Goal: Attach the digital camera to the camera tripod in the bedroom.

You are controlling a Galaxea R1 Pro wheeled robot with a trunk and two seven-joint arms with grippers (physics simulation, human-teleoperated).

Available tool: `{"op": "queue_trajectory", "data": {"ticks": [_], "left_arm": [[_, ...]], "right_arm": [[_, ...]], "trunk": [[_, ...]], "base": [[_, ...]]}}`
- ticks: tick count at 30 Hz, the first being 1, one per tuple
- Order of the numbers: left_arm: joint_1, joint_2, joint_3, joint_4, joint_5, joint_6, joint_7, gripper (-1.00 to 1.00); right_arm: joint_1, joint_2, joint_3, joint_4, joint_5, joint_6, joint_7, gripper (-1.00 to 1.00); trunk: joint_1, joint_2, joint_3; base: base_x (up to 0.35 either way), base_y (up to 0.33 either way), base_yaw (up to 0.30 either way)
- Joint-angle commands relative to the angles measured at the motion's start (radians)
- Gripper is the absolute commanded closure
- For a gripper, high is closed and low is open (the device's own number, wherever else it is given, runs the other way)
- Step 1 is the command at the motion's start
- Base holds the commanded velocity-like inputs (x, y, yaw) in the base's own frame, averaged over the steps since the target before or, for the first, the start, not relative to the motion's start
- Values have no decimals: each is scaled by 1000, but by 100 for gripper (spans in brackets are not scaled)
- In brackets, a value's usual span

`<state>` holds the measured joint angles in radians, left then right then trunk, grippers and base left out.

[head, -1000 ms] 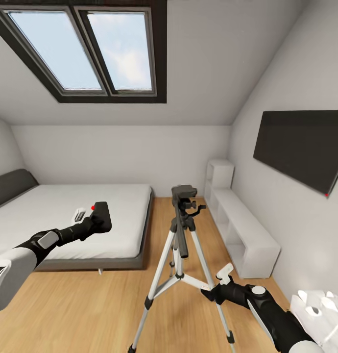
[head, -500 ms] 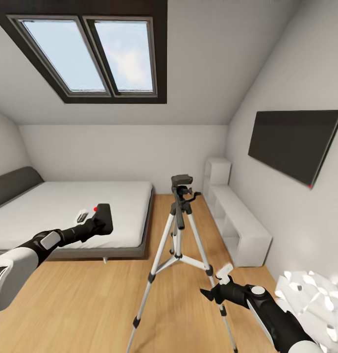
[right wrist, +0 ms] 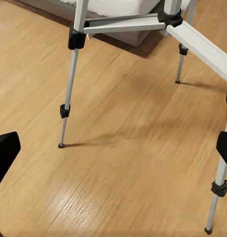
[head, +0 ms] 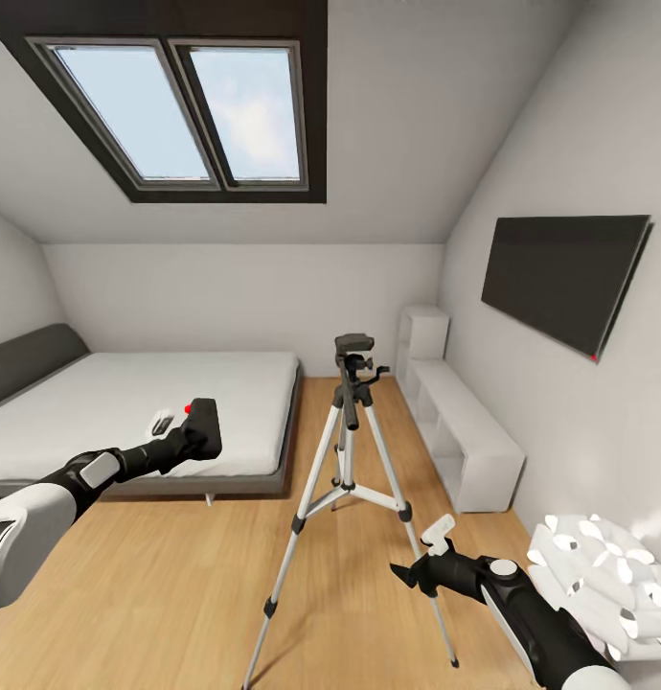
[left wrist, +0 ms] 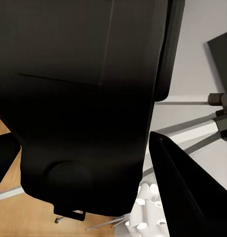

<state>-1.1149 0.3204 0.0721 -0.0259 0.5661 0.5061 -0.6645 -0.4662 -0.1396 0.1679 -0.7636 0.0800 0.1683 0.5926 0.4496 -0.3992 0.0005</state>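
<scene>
The left end effector (head: 194, 436) was clenched on the camera (head: 202, 428), holding it up in front of the bed's (head: 129, 402) foot end; a red dot showed on the camera's top. In the left wrist view the camera's (left wrist: 84, 98) dark body lay close between the fingers (left wrist: 185, 192). The tripod (head: 350, 479) stood on the wood floor (head: 158, 585) beside the bed's corner, its legs spread and its black head bare. The right end effector (head: 421, 561) hung released near the tripod's front leg, fingers apart; its wrist view looked down on the legs (right wrist: 69, 89) and floor. A TV (head: 560, 278) hung on the right wall above a white shelf (head: 460, 431).
</scene>
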Motion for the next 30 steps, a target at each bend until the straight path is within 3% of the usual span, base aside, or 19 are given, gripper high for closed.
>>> {"op": "queue_trajectory", "data": {"ticks": [1,8,20,30], "left_arm": [[0,0,11,0,-2,7,-3,100],[0,0,11,0,-4,7,-3,100],[0,2,11,0,-6,8,-5,100],[0,1,10,-1,-6,8,-4,100]], "right_arm": [[0,0,1,-2,7,4,2,-100],[0,-4,1,-2,7,6,3,-100],[0,0,0,-2,5,15,0,-100],[0,1,-1,-2,3,16,-9,-100]], "trunk": [[0,-1,0],[0,-1,0],[0,-1,0],[0,-1,4]], "base": [[-7,0,0],[-2,59,0],[-52,309,-6],[-92,325,-211]]}}
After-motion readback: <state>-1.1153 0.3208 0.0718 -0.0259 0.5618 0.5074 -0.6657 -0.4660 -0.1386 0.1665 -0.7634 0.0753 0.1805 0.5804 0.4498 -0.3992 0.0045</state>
